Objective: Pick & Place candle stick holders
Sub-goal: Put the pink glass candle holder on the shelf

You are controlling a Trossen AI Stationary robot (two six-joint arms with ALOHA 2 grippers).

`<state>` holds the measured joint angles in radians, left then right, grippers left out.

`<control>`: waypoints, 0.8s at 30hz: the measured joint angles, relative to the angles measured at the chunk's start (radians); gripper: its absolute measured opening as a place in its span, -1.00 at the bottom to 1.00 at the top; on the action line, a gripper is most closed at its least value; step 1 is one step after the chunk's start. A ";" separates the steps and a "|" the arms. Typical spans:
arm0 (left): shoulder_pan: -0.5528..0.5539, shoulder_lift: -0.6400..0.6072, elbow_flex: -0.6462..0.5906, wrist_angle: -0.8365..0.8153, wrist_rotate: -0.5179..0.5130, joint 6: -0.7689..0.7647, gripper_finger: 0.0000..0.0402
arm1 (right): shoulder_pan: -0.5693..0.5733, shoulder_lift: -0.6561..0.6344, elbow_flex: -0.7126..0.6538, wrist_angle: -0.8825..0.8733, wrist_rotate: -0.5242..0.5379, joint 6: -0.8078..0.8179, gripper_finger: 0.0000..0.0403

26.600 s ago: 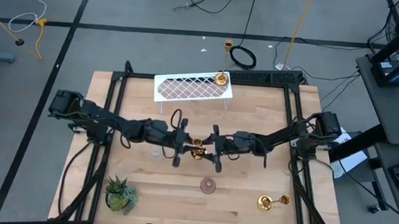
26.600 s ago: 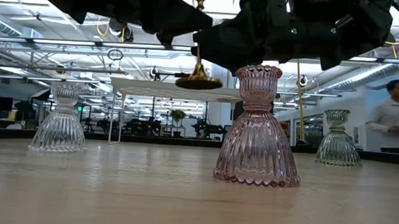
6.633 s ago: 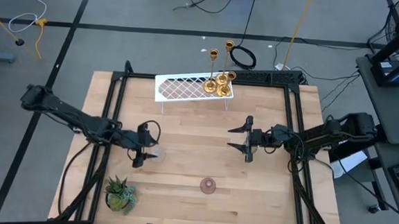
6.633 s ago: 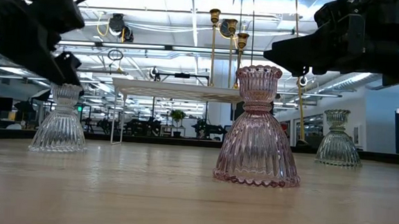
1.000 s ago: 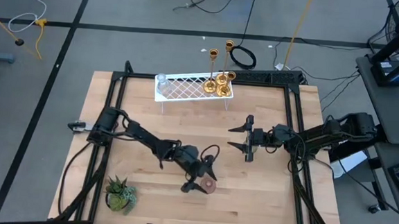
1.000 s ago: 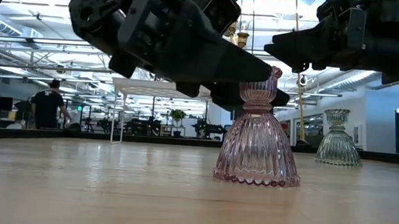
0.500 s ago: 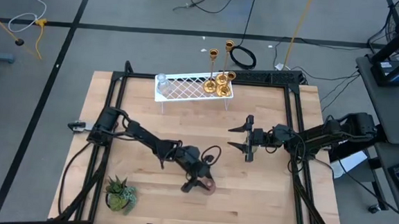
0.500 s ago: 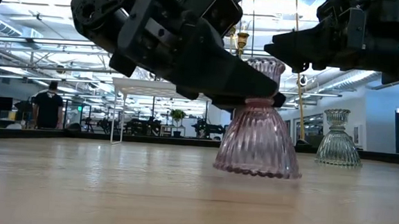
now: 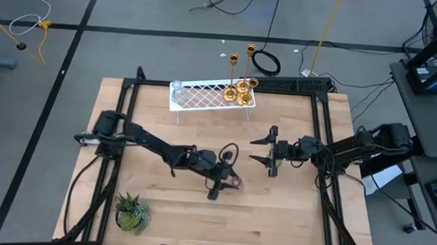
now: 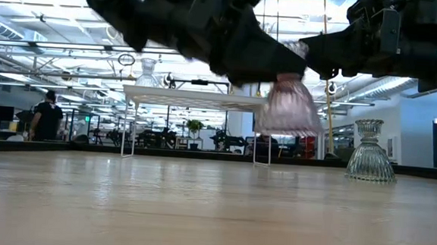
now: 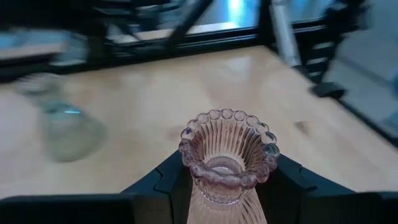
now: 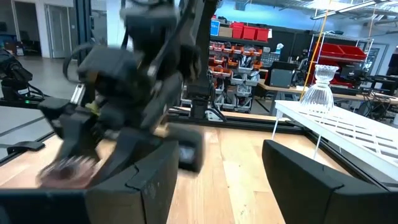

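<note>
The left gripper (image 9: pixel 228 182) is over the middle of the table (image 9: pixel 273 225). It pinches the pink holder (image 9: pixel 234 183) by its thin neck, one finger (image 11: pixel 171 183) on each side. In the low view the pink holder (image 10: pixel 286 104) hangs in the air, off the wood and a bit tilted. In the left wrist view its beaded top (image 11: pixel 228 149) points up between the two dark fingers.

The right gripper (image 9: pixel 268 151) waits over the right half of the table, near the left one but apart from it. Its fingers (image 12: pixel 140 180) are spread wide with nothing between them.

A greenish holder (image 10: pixel 370 151) stands upright on the table, on the right in the low view. In the left wrist view it shows as a blur (image 11: pixel 68 134) on the wood.

A white rack (image 9: pixel 208 97) stands at the far edge of the table. A clear holder (image 9: pixel 176 88) stands on its left end. Three gold holders (image 9: pixel 242 90) stand close together on its right end.

A green plant (image 9: pixel 131 212) sits at the near left corner of the table. A person (image 10: pixel 45 118) stands far back in the room.
</note>
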<state>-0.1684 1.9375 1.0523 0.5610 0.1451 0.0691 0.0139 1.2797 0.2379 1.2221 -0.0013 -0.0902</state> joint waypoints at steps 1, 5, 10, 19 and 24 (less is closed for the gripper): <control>0.000 -0.025 0.000 -0.034 -0.039 0.015 -0.27 | 0.000 0.000 0.000 0.000 0.000 0.000 0.11; 0.000 -0.143 0.000 -0.190 -0.209 0.023 -0.29 | 0.000 0.000 0.000 0.000 0.000 0.000 0.11; 0.001 -0.300 0.000 -0.358 -0.393 0.043 -0.14 | 0.000 0.000 0.000 0.001 0.000 0.000 0.11; 0.050 -0.508 0.000 -0.548 -0.731 0.042 -0.28 | 0.000 0.000 0.000 0.001 0.000 0.000 0.11; 0.150 -0.534 0.000 -0.559 -0.745 0.027 -0.20 | 0.000 0.000 0.000 0.008 0.000 0.000 0.11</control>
<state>-0.0188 1.4032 1.0523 0.0018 -0.5996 0.0962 0.0139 1.2797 0.2379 1.2300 -0.0013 -0.0902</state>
